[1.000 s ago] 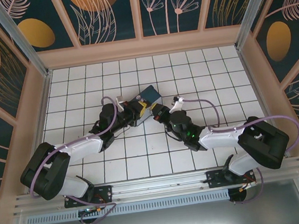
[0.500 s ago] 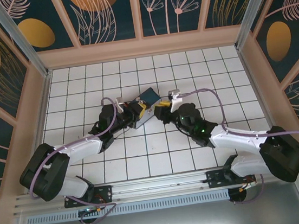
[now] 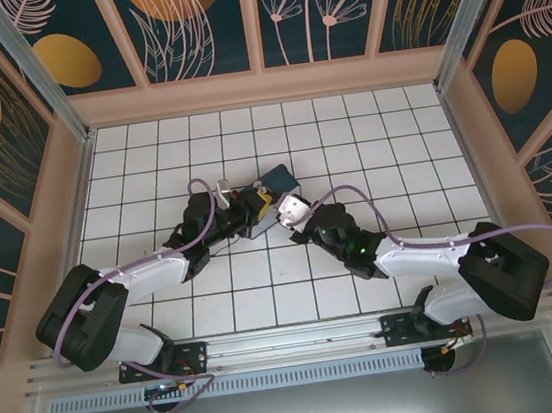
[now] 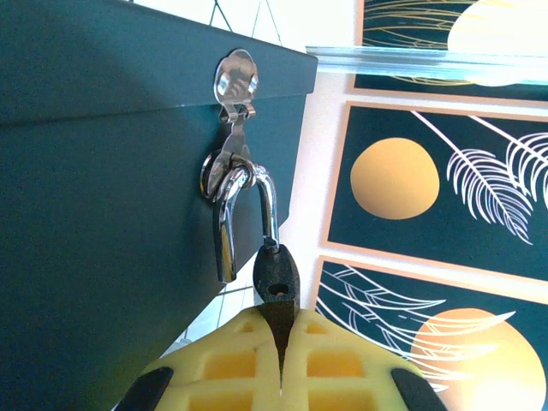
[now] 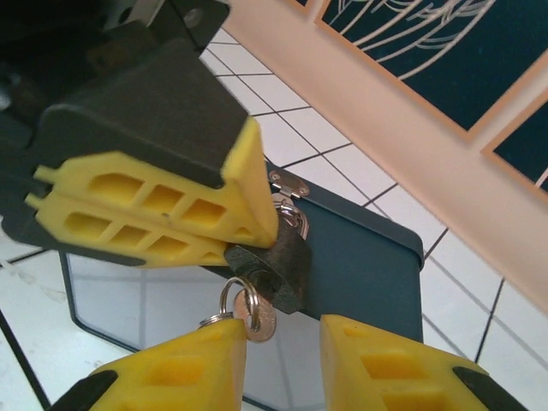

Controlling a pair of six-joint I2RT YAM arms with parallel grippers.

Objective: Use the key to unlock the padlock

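The padlock (image 4: 276, 278) has a dark body and hangs by its silvery shackle (image 4: 247, 210) from the hasp of the dark blue box (image 4: 103, 197). One shackle leg enters the body; the other ends free beside it. My left gripper (image 4: 281, 332) is shut on the padlock's body. In the right wrist view, the left gripper's yellow fingers (image 5: 154, 205) pinch the padlock (image 5: 278, 261). The key (image 5: 261, 321) sticks out of its underside, with a ring (image 5: 233, 301) on it. My right gripper (image 5: 282, 347) is open. The key's head lies between its fingers, and the ring rests against one finger (image 5: 184, 368).
The box (image 3: 275, 180) lies mid-floor on white tiles, with both grippers meeting at its near side, the left gripper (image 3: 254, 207) and the right gripper (image 3: 293, 210). Painted walls (image 3: 253, 18) enclose the floor on three sides. Both forearms cross the near tiles.
My right gripper was shut and has opened, its wrist has turned, and its forearm has swung. The left arm and the box have stayed put.
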